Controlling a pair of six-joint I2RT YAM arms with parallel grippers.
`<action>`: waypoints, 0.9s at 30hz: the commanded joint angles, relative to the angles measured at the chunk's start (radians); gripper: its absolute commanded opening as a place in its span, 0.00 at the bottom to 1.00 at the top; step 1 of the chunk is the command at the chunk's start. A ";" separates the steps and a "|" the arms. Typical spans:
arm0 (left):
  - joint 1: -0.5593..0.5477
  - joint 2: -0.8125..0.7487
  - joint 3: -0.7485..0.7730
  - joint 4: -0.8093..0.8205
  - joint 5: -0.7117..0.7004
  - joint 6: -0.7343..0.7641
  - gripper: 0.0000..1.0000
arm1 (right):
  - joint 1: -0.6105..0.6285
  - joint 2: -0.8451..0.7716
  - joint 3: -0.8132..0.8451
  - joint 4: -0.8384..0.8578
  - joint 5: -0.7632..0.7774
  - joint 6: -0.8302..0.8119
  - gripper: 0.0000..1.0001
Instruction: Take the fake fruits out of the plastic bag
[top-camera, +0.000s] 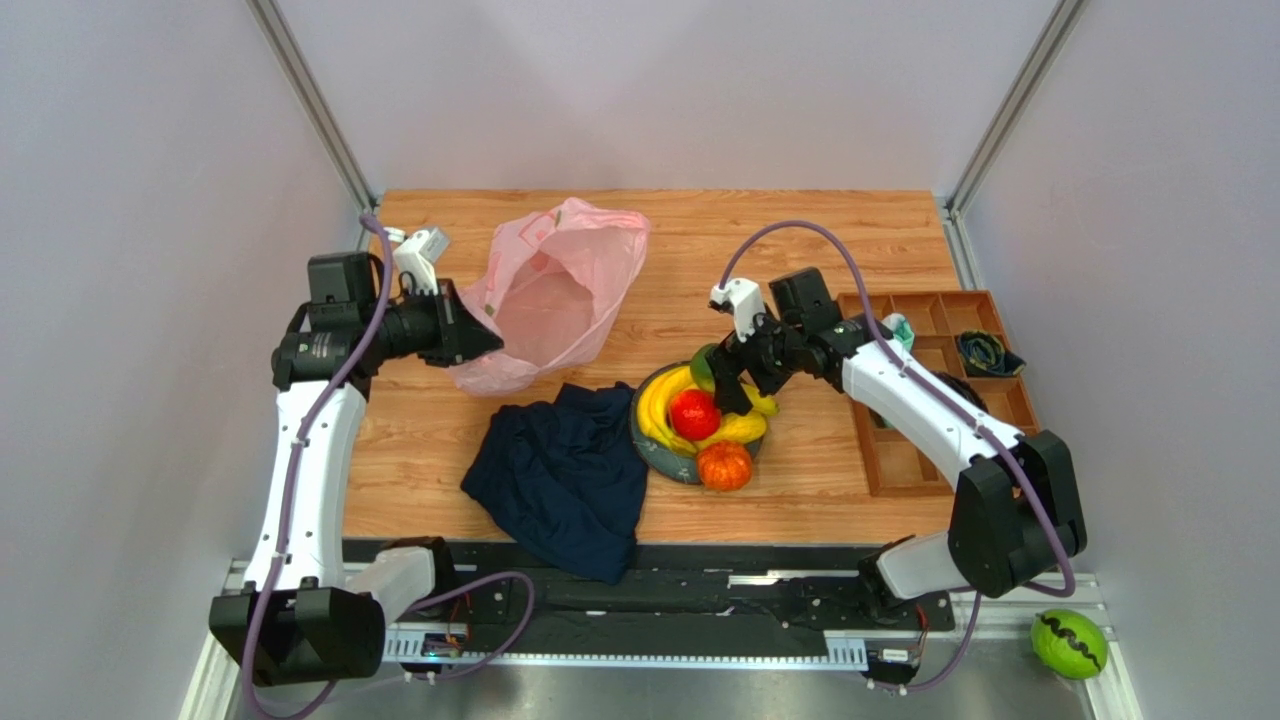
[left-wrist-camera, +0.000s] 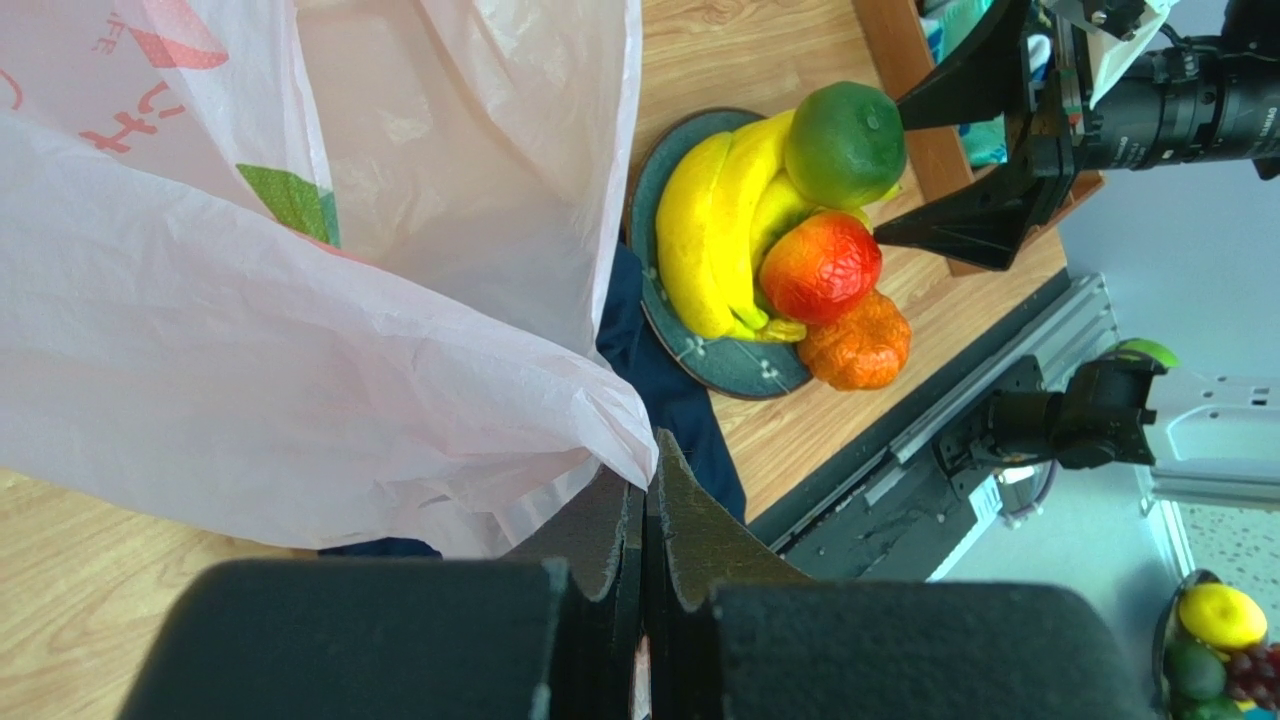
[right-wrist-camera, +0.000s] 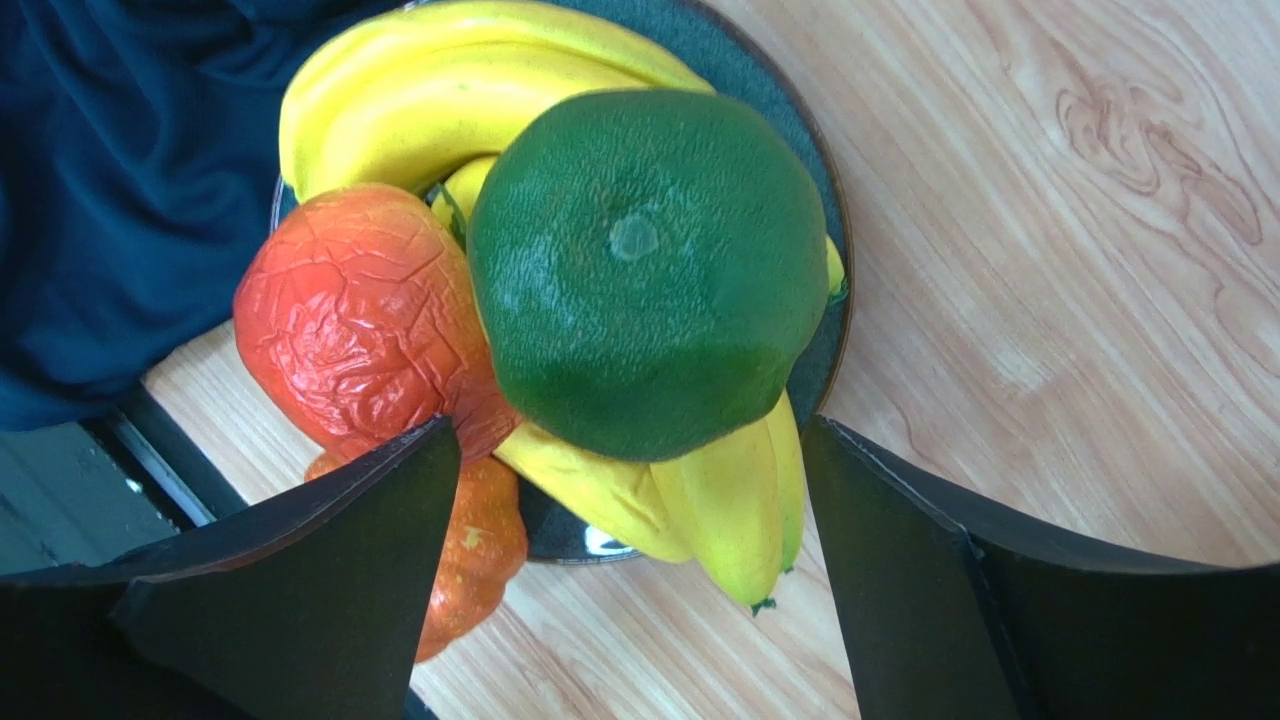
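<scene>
Red print on the plastic bag (top-camera: 556, 293) is too crumpled to read. The bag lies toward the surface's (top-camera: 842, 240) far left corner, its rim clamped in the left end effector (left-wrist-camera: 646, 495). Two banana bunches (top-camera: 657, 405), one green fruit (right-wrist-camera: 646, 270), one red fruit (right-wrist-camera: 361, 315) and one orange fruit (top-camera: 724, 467) sit on one plate (top-camera: 672, 459) by the near edge. The right end effector (right-wrist-camera: 627, 428) is spread apart over the green fruit.

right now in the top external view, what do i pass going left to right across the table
plastic bag → fake fruits piled on the plate → wooden tray. The navy cloth is left out because it spans the same stretch as the bag.
</scene>
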 joint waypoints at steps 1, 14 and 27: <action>0.009 -0.023 0.002 0.014 0.023 0.021 0.00 | 0.001 -0.045 0.057 -0.113 -0.003 -0.074 0.91; 0.015 0.058 0.148 0.027 -0.175 0.094 0.00 | -0.079 -0.326 0.026 -0.168 0.126 -0.074 1.00; 0.017 -0.013 0.099 0.088 -0.576 0.260 0.99 | -0.243 -0.181 0.152 -0.068 0.484 0.216 1.00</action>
